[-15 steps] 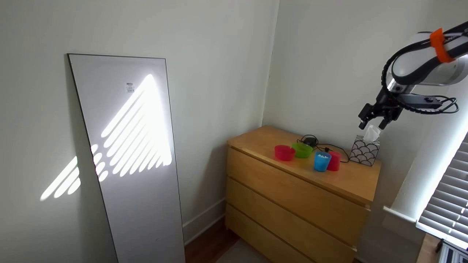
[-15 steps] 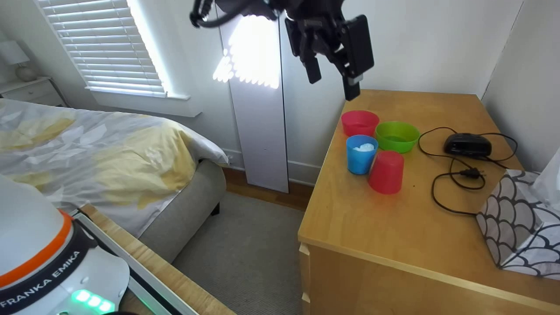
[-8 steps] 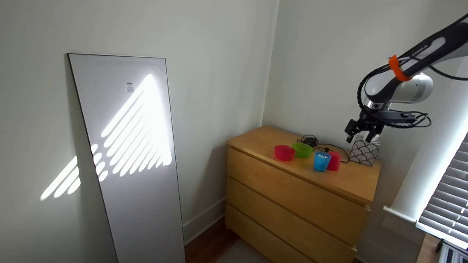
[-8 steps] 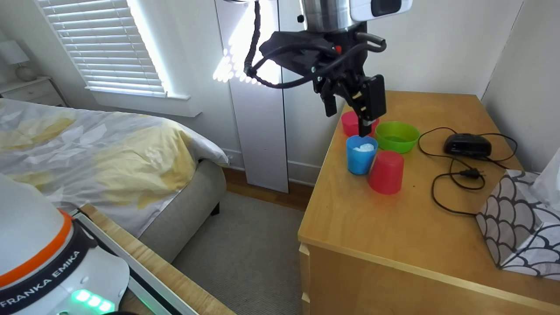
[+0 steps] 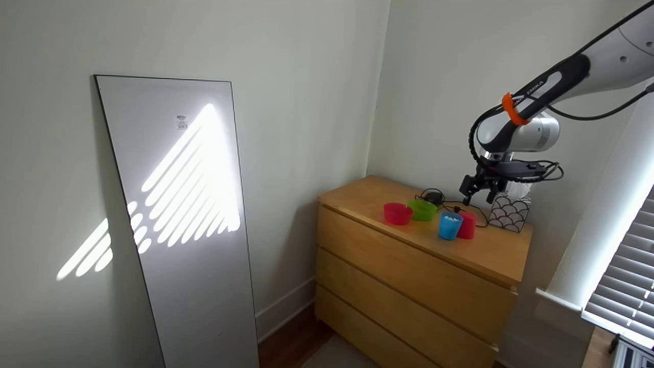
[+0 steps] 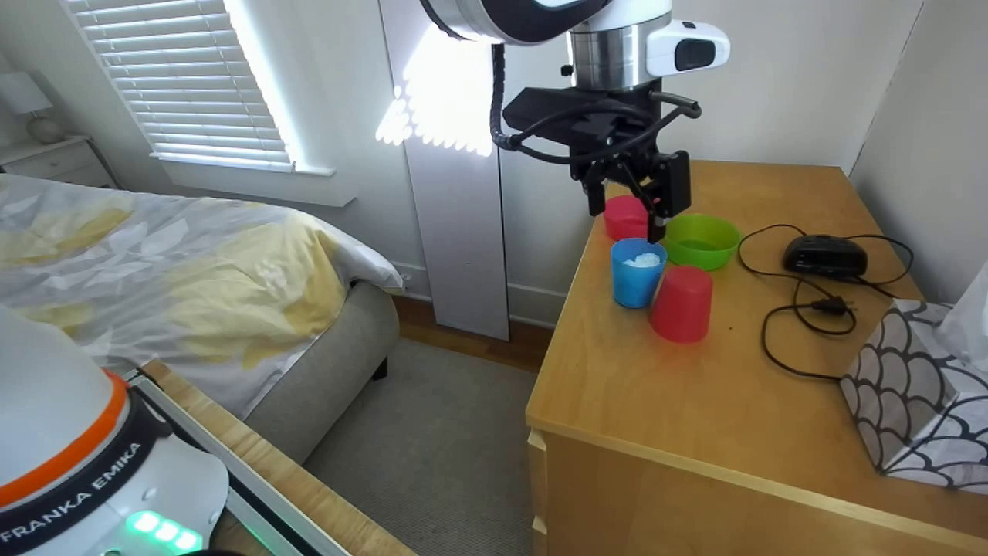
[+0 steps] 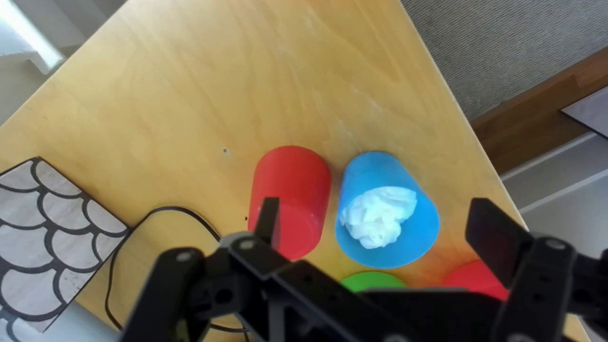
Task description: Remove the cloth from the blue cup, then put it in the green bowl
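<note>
Crumpled white cloth (image 7: 380, 216) inside the blue cup (image 7: 377, 172), just right of the wrist view's centre; probably light, soft, best pinched mid-heap, clear of cup wall. Gripper (image 6: 627, 223) above, jaws wide apart, empty.

The arm (image 5: 572, 76) is stretched downward at a slant in an exterior view, the wrist (image 6: 614, 58) is bent so that the gripper (image 6: 626, 224) is pointed down, and the black fingers (image 7: 494, 232) are spread wide apart
</note>
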Available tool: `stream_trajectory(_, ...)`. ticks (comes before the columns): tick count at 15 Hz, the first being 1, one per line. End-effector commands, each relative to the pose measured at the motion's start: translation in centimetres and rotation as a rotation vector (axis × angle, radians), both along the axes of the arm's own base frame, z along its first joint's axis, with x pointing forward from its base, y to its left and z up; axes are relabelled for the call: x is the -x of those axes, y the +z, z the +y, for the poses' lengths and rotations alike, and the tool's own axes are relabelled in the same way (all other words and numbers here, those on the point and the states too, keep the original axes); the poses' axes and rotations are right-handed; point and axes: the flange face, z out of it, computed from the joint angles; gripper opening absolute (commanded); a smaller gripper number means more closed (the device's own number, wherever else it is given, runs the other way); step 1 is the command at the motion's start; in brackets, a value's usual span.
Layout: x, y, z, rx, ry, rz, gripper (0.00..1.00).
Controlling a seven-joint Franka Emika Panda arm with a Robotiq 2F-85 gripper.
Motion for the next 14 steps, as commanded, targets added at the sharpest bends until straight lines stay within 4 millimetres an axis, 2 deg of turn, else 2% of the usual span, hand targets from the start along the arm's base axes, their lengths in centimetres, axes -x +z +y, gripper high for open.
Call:
stream_trajectory(1, -2.9, -1.2, -1.0, -0.023, 0.001, 0.002, 1.00)
stream_trajectory(2, -3.6, -1.6, -1.0, -0.032, -0.006, 0.000, 1.00)
stream_trajectory(4, -4.6, -2.3, -1.1, -0.034, -0.016, -0.008, 0.84)
stream_trajectory(5, -5.0, -2.7, -1.2, -0.036, -0.022, -0.009, 0.69)
stream_trajectory(6, -5.3, -3.1, -1.4, -0.034, -0.024, -0.008, 0.79)
stream_trajectory(7, -5.6, -3.4, -1.7, -0.035, -0.028, -0.009, 0.78)
stream_trajectory(10, -6.0, -4.3, -2.5, -0.037, -0.027, -0.012, 0.60)
stream_trajectory(11, -6.1, -4.5, -2.6, -0.043, -0.031, -0.015, 0.62)
stream_trajectory(13, -6.3, -5.0, -2.5, -0.055, -0.033, -0.014, 0.52)
stream_trajectory(14, -6.4, -5.3, -2.5, -0.061, -0.030, -0.012, 0.53)
